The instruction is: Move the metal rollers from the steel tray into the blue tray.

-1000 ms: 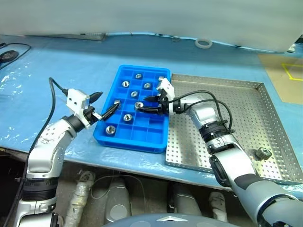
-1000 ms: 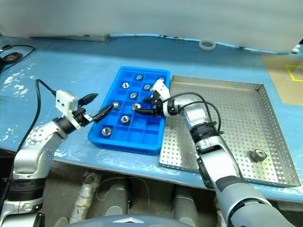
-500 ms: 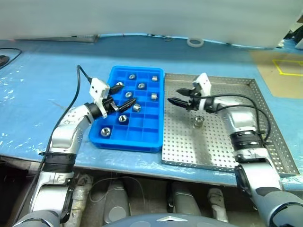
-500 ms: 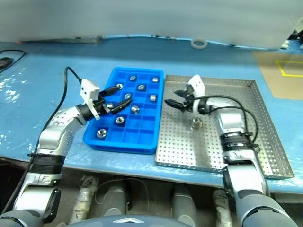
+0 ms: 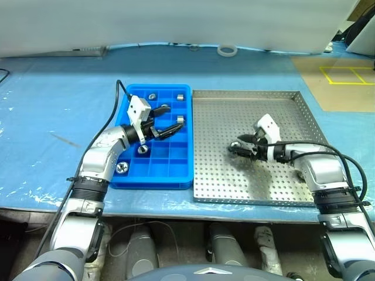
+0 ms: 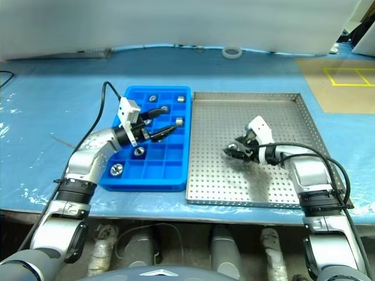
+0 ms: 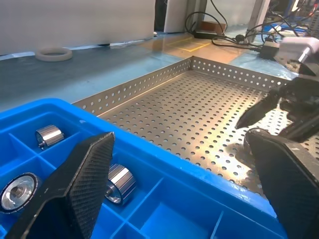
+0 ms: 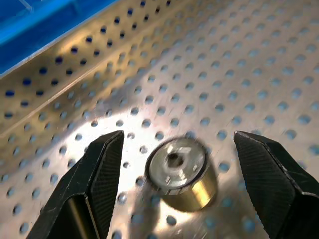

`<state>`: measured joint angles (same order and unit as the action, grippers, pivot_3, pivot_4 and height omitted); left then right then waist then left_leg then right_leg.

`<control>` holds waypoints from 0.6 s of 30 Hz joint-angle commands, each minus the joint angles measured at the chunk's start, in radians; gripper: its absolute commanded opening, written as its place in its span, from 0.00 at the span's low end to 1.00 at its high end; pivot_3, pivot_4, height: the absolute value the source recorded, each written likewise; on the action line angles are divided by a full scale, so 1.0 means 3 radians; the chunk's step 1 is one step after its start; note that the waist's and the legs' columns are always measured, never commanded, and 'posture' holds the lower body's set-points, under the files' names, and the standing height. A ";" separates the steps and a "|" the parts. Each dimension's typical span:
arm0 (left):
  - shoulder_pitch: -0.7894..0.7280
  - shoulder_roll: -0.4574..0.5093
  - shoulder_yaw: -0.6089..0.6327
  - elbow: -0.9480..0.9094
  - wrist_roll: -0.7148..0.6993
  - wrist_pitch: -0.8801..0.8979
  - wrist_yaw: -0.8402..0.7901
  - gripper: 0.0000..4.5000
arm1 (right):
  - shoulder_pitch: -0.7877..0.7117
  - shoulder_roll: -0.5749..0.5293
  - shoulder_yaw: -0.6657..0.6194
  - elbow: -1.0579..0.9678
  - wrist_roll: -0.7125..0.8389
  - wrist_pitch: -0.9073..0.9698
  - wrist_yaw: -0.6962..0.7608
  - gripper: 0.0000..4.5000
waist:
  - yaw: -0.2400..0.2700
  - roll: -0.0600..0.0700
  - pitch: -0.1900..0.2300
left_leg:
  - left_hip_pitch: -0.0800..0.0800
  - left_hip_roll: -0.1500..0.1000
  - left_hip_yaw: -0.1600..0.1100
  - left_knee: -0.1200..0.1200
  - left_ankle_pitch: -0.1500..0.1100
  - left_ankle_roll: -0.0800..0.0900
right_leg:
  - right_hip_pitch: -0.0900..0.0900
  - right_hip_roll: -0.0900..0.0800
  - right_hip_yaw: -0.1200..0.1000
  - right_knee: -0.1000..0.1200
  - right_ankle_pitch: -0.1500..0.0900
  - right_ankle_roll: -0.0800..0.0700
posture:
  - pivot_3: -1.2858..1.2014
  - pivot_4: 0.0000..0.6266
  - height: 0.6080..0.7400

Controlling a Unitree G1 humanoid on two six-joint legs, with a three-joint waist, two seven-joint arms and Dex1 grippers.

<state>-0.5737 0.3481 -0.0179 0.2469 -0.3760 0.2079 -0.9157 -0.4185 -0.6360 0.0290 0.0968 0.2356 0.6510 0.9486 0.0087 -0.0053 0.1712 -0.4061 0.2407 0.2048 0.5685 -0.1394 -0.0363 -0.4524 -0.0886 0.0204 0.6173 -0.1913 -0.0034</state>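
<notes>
head views: the blue tray (image 5: 153, 167) sits on the blue-covered table, its long side just beside the steel tray (image 5: 281, 111). several metal rollers (image 5: 122, 167) already rest in separate compartments, one to a cell, which looks like the sorting the task wants. the left gripper (image 5: 167, 119) hovers over the blue tray's far half with its fingers spread and nothing between them, probably parked there out of the way. the right gripper (image 5: 241, 144) is low over the middle of the steel tray, fingers parted around one of the two remaining rollers (image 6: 237, 152) on the perforated floor. a white tape ring (image 5: 227, 50) lies well apart at the far edge of the table.

left wrist view: the two black fingers (image 7: 82, 172) stand wide with empty air between them, above the blue tray's rim. rollers lie on their sides or upright in the nearest cells, and the steel tray's floor stretches beyond, the other gripper low on it.

right wrist view: the roller stands on end, centre hole up, between the parted fingers (image 8: 102, 167), neither of which touches it yet. the straddle seems set so a plain squeeze would catch its round wall.
</notes>
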 commanded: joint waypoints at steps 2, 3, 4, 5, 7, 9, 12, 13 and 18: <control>-0.0057 0.0009 0.0024 -0.0067 -0.0003 -0.0050 -0.0041 1.00 | -0.0005 -0.0028 0.0005 -0.0122 0.0024 -0.0050 -0.0025 0.68 | -0.0009 0.0000 0.0000 | 0.0000 0.0000 0.0001 0.0003 -0.0001 0.0001 | 0.0000 0.0000 0.0002 0.0000 0.0000 0.0000 | 0.38 0.24 1.00; -0.0057 0.0014 0.0028 -0.0076 0.0001 -0.0044 -0.0037 1.00 | -0.0034 -0.0003 -0.0008 -0.0122 0.0058 -0.0050 -0.0021 0.61 | -0.0014 0.0000 0.0000 | 0.0000 0.0000 0.0001 0.0004 -0.0001 0.0001 | 0.0000 0.0000 0.0003 0.0000 0.0000 0.0001 | 0.38 0.24 1.00; -0.0051 0.0023 0.0037 -0.0095 0.0000 -0.0035 -0.0032 1.00 | -0.0066 0.0024 -0.0018 -0.0132 0.0099 -0.0036 -0.0014 0.53 | -0.0019 0.0000 0.0000 | 0.0000 0.0000 0.0001 0.0005 -0.0001 0.0002 | 0.0000 0.0000 0.0003 0.0000 0.0000 0.0001 | 0.40 0.24 1.00; -0.0042 0.0036 0.0048 -0.0118 -0.0002 -0.0027 -0.0024 1.00 | -0.0105 0.0053 -0.0025 -0.0137 0.0136 -0.0027 -0.0006 0.46 | -0.0025 0.0000 0.0000 | 0.0000 0.0000 0.0001 0.0005 -0.0001 0.0002 | 0.0000 0.0000 0.0004 0.0000 0.0000 0.0001 | 0.40 0.24 1.00; 0.0012 0.0076 0.0094 -0.0215 -0.0016 0.0009 0.0025 1.00 | -0.0251 0.0160 -0.0076 -0.0103 0.0267 -0.0005 0.0026 0.40 | -0.0045 0.0000 0.0000 | -0.0001 0.0000 0.0001 0.0005 -0.0001 0.0002 | 0.0000 0.0000 0.0003 0.0001 0.0000 0.0001 | 0.41 0.24 1.00; 0.0109 0.0126 0.0141 -0.0358 -0.0035 0.0061 0.0087 1.00 | -0.0411 0.0255 -0.0098 -0.0046 0.0361 -0.0007 0.0057 0.40 | -0.0074 -0.0001 0.0001 | -0.0001 0.0000 0.0001 0.0005 -0.0001 0.0002 | -0.0002 0.0000 0.0002 0.0002 0.0000 0.0001 | 0.43 0.24 1.00; 0.0299 0.0185 0.0223 -0.0619 -0.0069 0.0162 0.0211 1.00 | -0.0660 0.0414 -0.0119 0.0095 0.0493 -0.0049 0.0104 0.40 | -0.0063 -0.0001 0.0001 | -0.0001 0.0002 0.0001 0.0002 -0.0001 0.0002 | -0.0005 0.0000 0.0000 0.0004 0.0000 0.0001 | 0.46 0.24 1.00; 0.0395 0.0212 0.0269 -0.0742 -0.0079 0.0203 0.0275 1.00 | -0.0782 0.0509 -0.0132 0.0138 0.0594 -0.0022 0.0160 0.40 | -0.0048 -0.0001 0.0001 | -0.0002 0.0002 0.0001 0.0001 -0.0001 0.0002 | -0.0004 0.0000 0.0000 0.0003 0.0000 0.0000 | 0.47 0.24 1.00; 0.0715 0.0309 0.0456 -0.1137 -0.0114 0.0343 0.0505 1.00 | -0.1015 0.0735 0.0131 0.0155 0.0808 0.0118 0.0561 0.40 | 0.0052 -0.0001 0.0001 | -0.0002 0.0003 0.0000 -0.0005 -0.0001 0.0001 | -0.0005 0.0000 -0.0002 0.0001 0.0000 0.0000 | 0.52 0.24 1.00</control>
<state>-0.3806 0.4184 0.0710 -0.0125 -0.3906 0.3012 -0.7940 -0.7048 -0.4254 0.0180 0.1702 0.4417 0.6738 1.0432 0.0244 -0.0057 0.1714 -0.4065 0.2416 0.2048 0.5667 -0.1396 -0.0361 -0.4536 -0.0888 0.0196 0.6176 -0.1913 -0.0036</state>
